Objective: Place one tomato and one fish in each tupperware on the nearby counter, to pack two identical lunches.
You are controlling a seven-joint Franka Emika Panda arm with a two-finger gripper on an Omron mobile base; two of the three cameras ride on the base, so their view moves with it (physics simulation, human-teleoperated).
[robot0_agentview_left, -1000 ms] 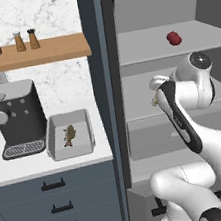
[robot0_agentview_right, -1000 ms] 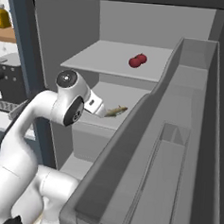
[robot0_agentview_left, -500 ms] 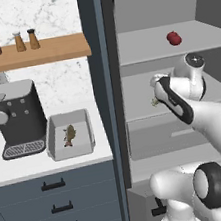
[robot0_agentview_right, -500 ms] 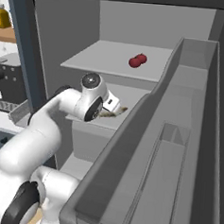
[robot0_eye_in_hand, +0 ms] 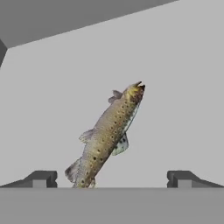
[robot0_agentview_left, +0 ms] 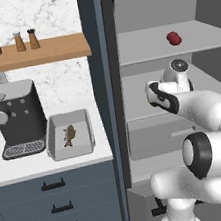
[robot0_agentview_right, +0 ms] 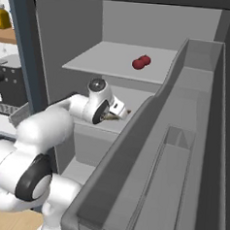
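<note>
Now we reach for the second fish (robot0_eye_in_hand: 106, 136) on the fridge shelf (robot0_eye_in_hand: 183, 87); gripper (robot0_eye_in_hand: 109, 178) wide open, empty. Next: descend astride it, close.

A slim tan-brown speckled fish with darker fins (robot0_eye_in_hand: 107, 135) lies flat on the grey middle shelf of the open cabinet, set diagonally in the hand view, head toward the upper right and tail toward the lower left. A second fish of the same kind (robot0_agentview_left: 70, 134) lies inside a shallow rectangular grey tupperware tray (robot0_agentview_left: 55, 148) on the white counter (robot0_agentview_left: 45, 165). Two small glossy red tomatoes (robot0_agentview_right: 141, 62) sit touching each other on the grey upper shelf of the cabinet.
</note>
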